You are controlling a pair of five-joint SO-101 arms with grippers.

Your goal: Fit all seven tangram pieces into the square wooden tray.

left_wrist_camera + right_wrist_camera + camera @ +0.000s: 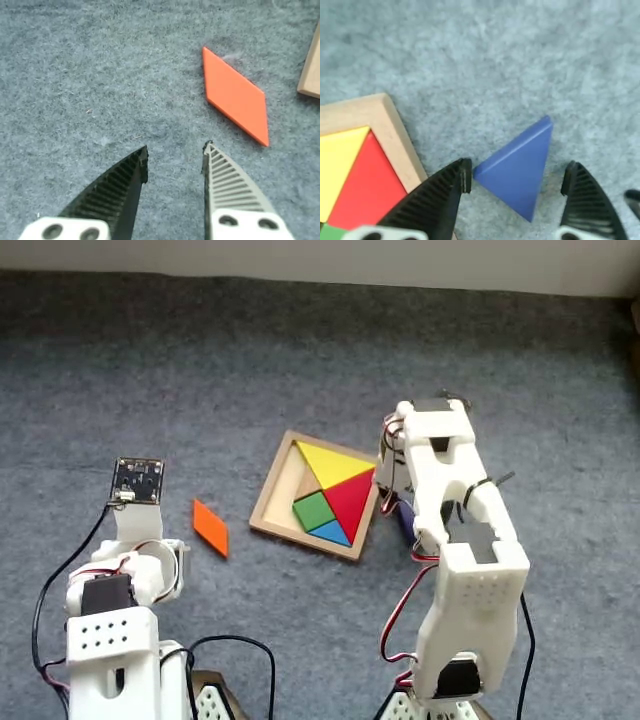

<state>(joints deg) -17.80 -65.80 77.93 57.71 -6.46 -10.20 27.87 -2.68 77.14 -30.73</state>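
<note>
The right gripper [516, 175], jaws wide, straddles the blue triangle [520, 162]. The left gripper [175, 154], jaws narrower but apart, hovers beside the orange parallelogram [235, 95].

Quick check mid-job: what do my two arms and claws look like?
The left arm and right arm are white shells with black servos and red and black cables. The left claw has one black and one pale grey ribbed finger; the right claw, two black ones.

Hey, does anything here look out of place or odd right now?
Two pieces lie outside the wooden tray on the carpet: an orange parallelogram to its left, and a dark blue triangle by its right side, between the open fingers of the right gripper. Part of the tray's floor is bare. Nothing looks damaged.
</note>
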